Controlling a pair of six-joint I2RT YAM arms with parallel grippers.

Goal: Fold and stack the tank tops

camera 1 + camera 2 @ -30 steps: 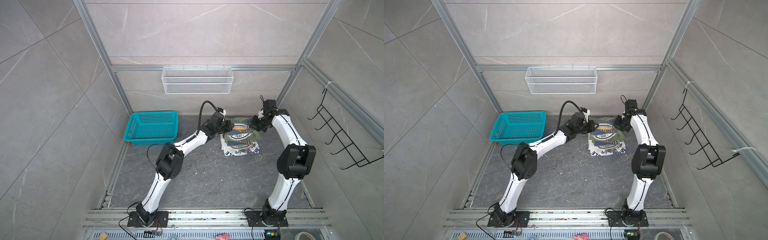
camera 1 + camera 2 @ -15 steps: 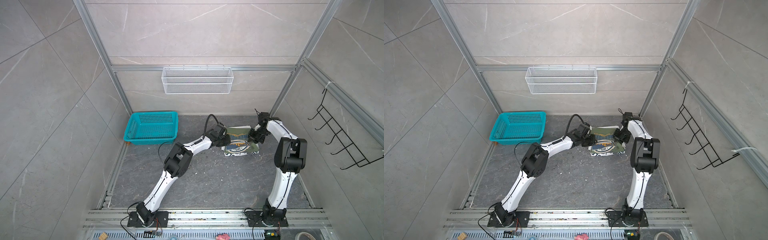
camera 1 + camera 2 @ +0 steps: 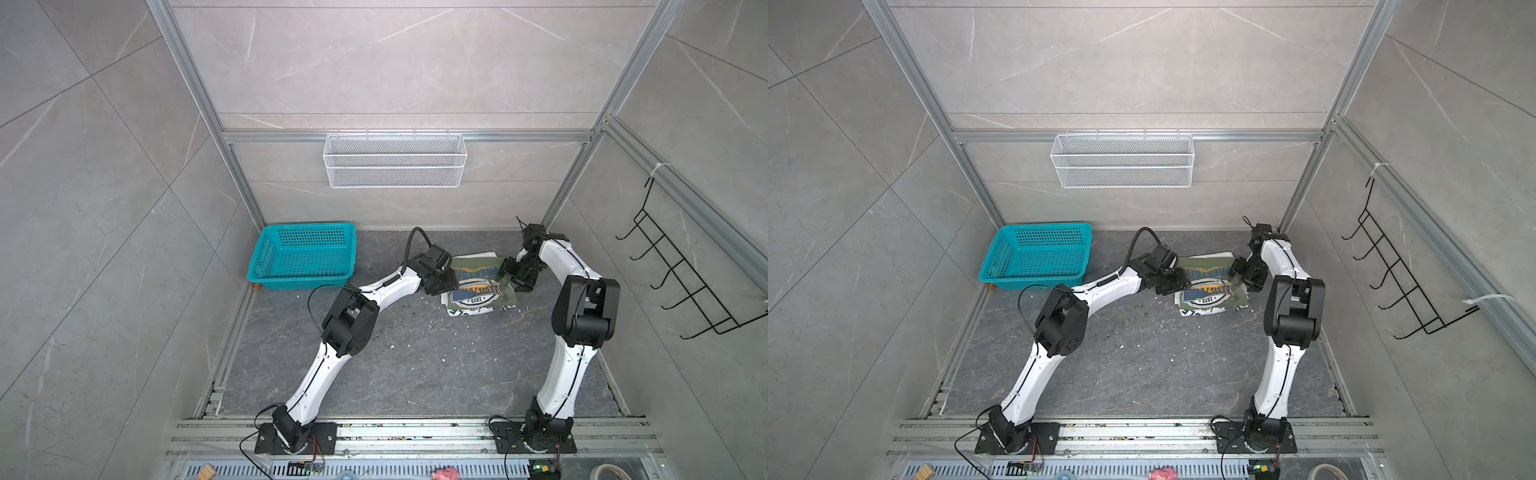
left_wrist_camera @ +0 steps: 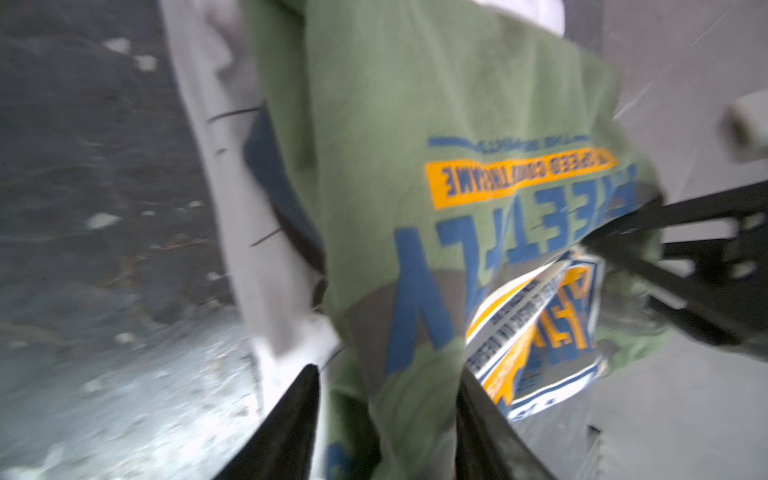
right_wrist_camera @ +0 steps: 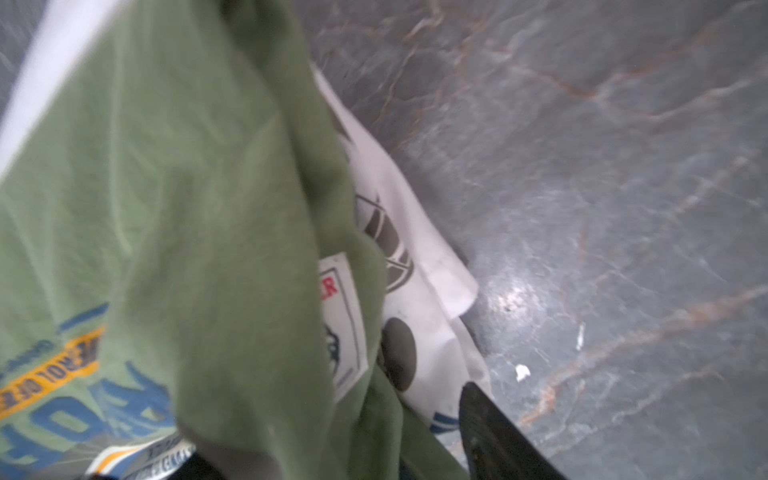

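Observation:
The olive green tank top [image 3: 478, 286] [image 3: 1208, 286] lies folded, print up, on the white tank top [image 3: 465, 312] at the back right of the floor in both top views. My left gripper [image 3: 448, 284] [image 4: 386, 374] sits low at the olive top's left edge, open, with loose green cloth [image 4: 415, 124] between its spread fingers. At the right edge, my right gripper [image 3: 510, 272] [image 3: 1239, 272] is open as well. One of its fingers [image 5: 490, 432] shows beside the white top [image 5: 419, 249]. Olive cloth [image 5: 166, 208] hides the other finger.
An empty teal basket [image 3: 305, 257] stands at the back left. On the back wall hangs a white wire basket [image 3: 395, 166], and a black hook rack [image 3: 681, 282] is on the right wall. Small white scraps dot the grey floor [image 3: 415, 365].
Both grippers came down with the olive top, laid it on the white one and opened. The arms now sit lower.

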